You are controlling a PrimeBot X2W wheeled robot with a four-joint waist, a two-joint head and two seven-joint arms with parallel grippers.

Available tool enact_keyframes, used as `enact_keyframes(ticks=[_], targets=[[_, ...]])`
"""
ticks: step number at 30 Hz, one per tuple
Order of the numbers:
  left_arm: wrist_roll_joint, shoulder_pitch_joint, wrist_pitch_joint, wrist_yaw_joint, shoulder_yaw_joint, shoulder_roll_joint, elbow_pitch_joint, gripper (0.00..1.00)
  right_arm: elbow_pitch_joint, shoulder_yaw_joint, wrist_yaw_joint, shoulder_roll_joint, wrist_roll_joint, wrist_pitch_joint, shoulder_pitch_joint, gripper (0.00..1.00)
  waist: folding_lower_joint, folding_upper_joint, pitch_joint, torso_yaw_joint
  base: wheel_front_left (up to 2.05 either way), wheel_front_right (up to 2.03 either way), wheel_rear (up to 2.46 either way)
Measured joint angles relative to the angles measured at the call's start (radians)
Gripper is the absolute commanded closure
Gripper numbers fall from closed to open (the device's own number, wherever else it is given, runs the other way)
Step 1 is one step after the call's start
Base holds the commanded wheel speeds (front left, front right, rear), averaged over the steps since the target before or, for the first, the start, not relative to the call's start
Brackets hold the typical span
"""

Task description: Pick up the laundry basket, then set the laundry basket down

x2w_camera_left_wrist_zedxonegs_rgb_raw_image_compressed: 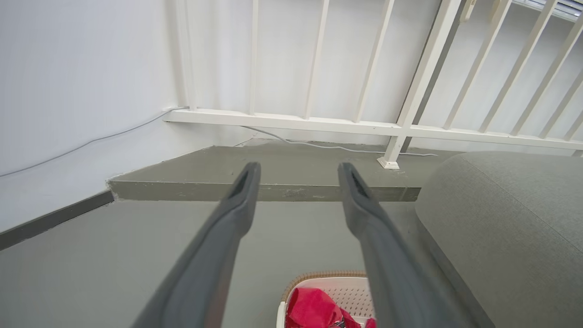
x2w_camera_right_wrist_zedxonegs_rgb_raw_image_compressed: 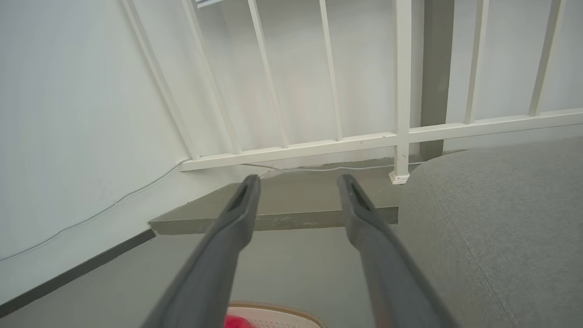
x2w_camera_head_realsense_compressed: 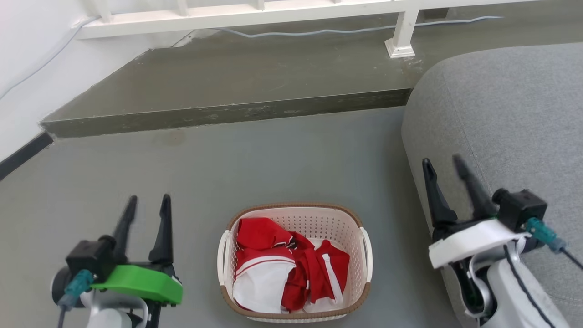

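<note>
Head view, left hand (x2w_camera_head_realsense_compressed: 149,197) and right hand (x2w_camera_head_realsense_compressed: 441,159) both parted, empty, pointing forward, flanking the laundry basket (x2w_camera_head_realsense_compressed: 314,223), touching nothing

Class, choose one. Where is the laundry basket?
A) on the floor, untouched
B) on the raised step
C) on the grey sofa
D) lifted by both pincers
A: the laundry basket rests on the floor while the left pincer and right pincer hover open on either side, holding nothing.
</note>
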Motion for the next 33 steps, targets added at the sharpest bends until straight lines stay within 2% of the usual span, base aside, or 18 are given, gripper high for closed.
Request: enact_keyframes(ticks=[6, 12, 19, 33], targets=[[-0.009, 0.019, 0.004, 0.000, -0.003, -0.010, 0.035, 1.00, 0.032, 0.004, 0.000, 0.013, 0.009, 0.000, 0.040, 1.00, 0.0000, 0.0000, -0.001, 0.000, 0.00, 0.00, 0.00], [-0.076, 0.019, 0.022, 0.000, 0.006, -0.012, 0.040, 1.00, 0.031, -0.005, 0.001, 0.016, 0.074, 0.009, 0.040, 1.00, 0.0000, 0.0000, -0.006, 0.003, 0.00, 0.00, 0.00], [-0.194, 0.019, 0.050, 0.000, 0.019, -0.013, 0.050, 1.00, 0.031, -0.026, 0.009, 0.019, 0.193, 0.031, 0.040, 1.00, 0.0000, 0.0000, -0.010, 0.005, 0.00, 0.00, 0.00], [-0.359, 0.019, 0.103, -0.001, 0.051, -0.021, 0.061, 1.00, 0.032, -0.077, 0.018, 0.025, 0.378, 0.081, 0.040, 1.00, 0.0001, 0.0000, -0.019, 0.010, 0.00, 0.00, 0.00]])
